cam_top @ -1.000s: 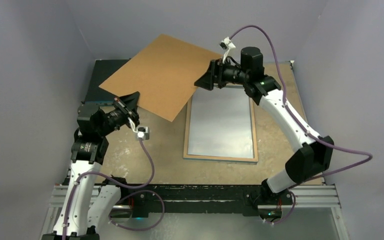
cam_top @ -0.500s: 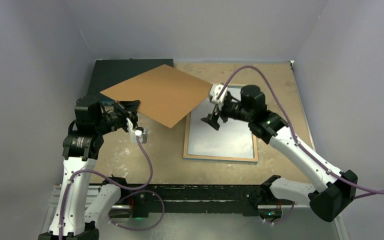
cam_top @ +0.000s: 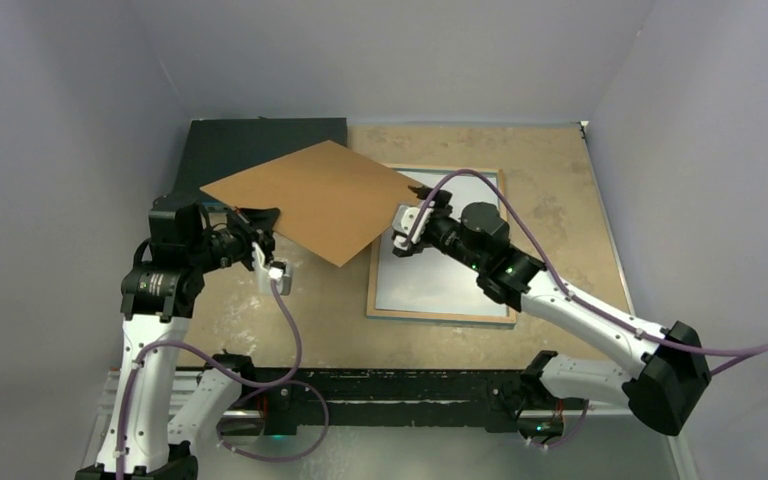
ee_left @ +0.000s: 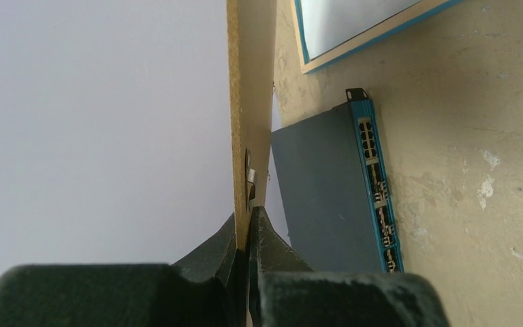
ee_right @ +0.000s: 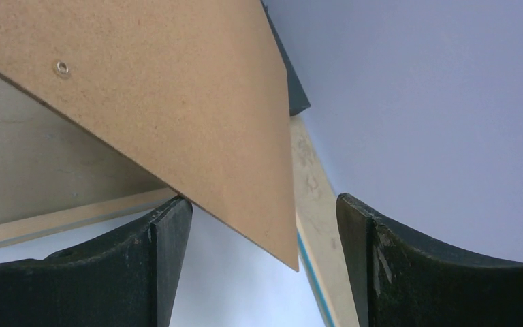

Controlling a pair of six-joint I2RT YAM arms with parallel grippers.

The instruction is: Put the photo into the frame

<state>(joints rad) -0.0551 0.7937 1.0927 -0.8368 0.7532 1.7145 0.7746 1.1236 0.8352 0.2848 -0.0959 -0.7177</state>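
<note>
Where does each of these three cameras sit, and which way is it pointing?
Top: high behind the bases, looking down on the speckled tan table; left arm and right arm show.
Left wrist: on that arm, looking along shut jaws pinching the flat brown board edge-on.
Right wrist: looking out between open jaws at the board's corner.
Shared: all three show the board and the blue-edged wooden frame.

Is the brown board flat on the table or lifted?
Lifted, tilted: the left end effector pinches an edge of the flat brown fibreboard panel, holding it above the table.
</note>
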